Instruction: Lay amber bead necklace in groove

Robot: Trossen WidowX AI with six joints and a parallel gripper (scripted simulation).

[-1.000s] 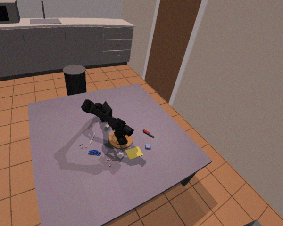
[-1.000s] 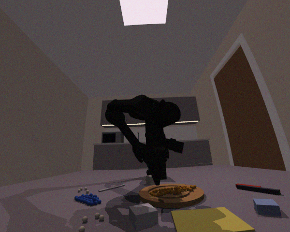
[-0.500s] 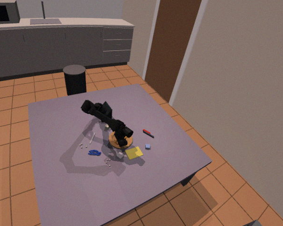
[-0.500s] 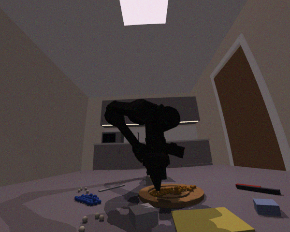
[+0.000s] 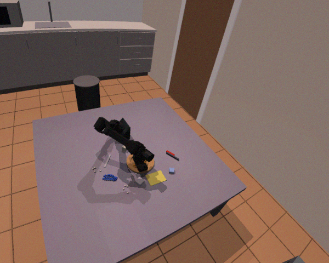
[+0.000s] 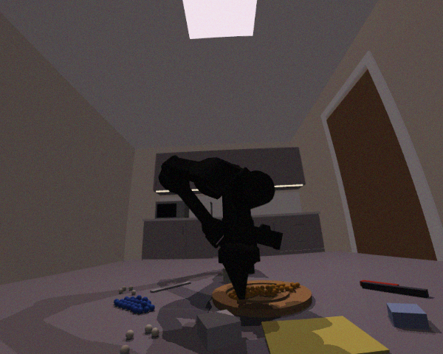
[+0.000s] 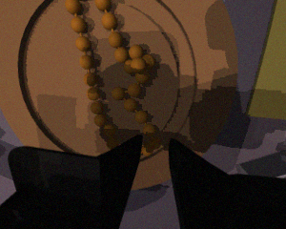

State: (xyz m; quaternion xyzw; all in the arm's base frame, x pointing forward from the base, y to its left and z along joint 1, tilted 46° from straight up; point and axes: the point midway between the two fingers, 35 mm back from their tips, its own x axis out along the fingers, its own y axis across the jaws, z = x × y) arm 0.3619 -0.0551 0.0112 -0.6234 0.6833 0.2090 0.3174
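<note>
Presently, the end effector is partly open, a narrow gap between its fingertips, with nothing visibly clamped. Below lies the amber bead necklace, spherical beads in elongated strands across the round bead board, largely inside its circular groove. The board is flat, tan and disc-shaped. Only the wrist view resolves the strand layout; only the top view shows the cylindrical black bin beyond the table.

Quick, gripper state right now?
Gripper: partly open, a narrow gap between its fingertips at the near end of the amber necklace; no bead looks pinched.
</note>
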